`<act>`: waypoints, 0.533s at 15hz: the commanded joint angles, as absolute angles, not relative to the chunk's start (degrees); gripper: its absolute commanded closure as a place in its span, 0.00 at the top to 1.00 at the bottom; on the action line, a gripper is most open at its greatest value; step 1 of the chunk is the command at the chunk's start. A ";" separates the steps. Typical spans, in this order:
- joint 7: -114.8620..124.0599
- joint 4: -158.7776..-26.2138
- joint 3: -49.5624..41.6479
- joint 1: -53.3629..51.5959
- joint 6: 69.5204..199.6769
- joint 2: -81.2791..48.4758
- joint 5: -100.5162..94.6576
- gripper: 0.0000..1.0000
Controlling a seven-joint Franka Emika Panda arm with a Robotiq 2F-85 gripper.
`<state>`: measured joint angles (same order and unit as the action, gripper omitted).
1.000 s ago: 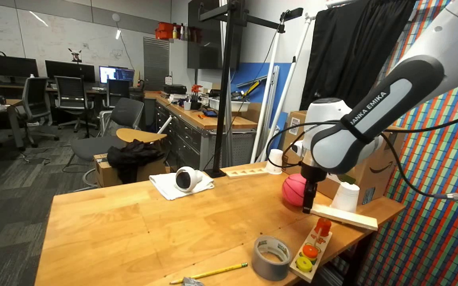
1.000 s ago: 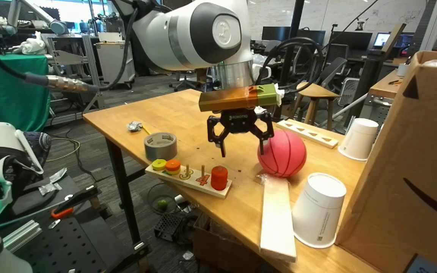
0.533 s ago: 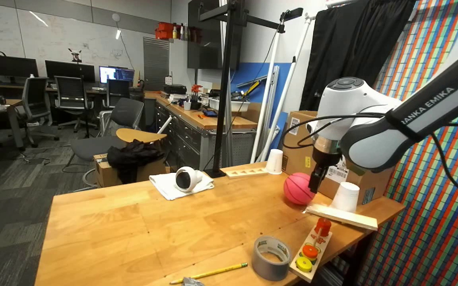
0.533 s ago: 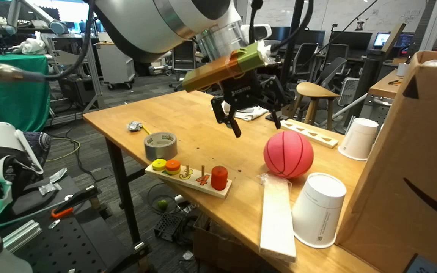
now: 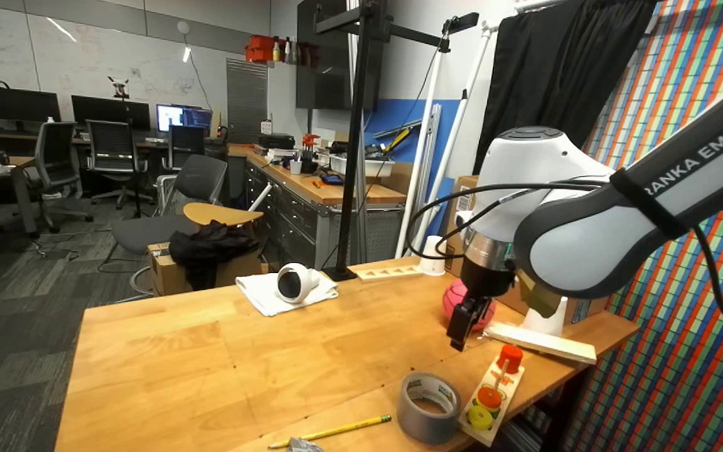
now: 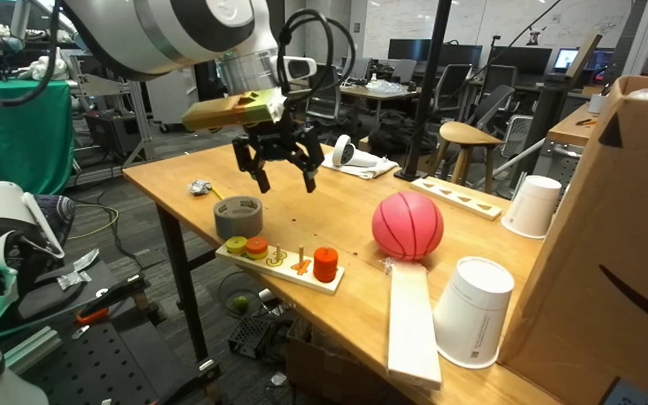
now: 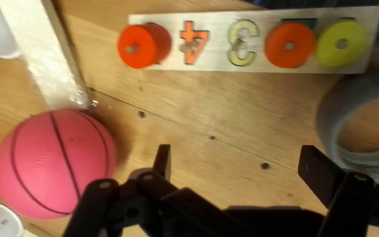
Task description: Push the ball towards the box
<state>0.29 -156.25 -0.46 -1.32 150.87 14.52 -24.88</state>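
The red-pink ball [image 6: 408, 226] with dark seams rests on the table, at the end of a pale wrapped block. It shows at the left in the wrist view [image 7: 49, 164] and partly behind the gripper in an exterior view [image 5: 454, 295]. The large brown cardboard box [image 6: 605, 247] stands beyond it, with bare table between them. The box is mostly hidden by the arm in an exterior view [image 5: 598, 306] and out of the wrist view. My gripper [image 6: 287, 183] is open and empty above the table, on the ball's side away from the box, apart from it. Its fingers are spread in the wrist view [image 7: 235, 154].
The pale wrapped block [image 6: 414, 326] and a white cup [image 6: 473, 312] stand near the box; another cup [image 6: 532, 206] is farther back. A numbered peg board [image 6: 284, 270] and a grey tape roll [image 6: 238, 216] lie along the table edge. A wooden strip [image 6: 459, 198] lies behind the ball.
The gripper was beside the ball, then rose tilted above it, and has now moved away from the box, still tilted. The ball shifted slightly toward the box, then back away from it.
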 commanded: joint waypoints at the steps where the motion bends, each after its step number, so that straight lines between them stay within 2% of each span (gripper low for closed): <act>1: -7.22 -158.45 1.96 -6.30 156.18 16.29 -17.68 1.00; 8: -31.20 -157.17 -3.79 -13.93 159.31 10.54 2.65 1.00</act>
<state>-21.92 -157.65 -0.46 -11.77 157.77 12.29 -4.58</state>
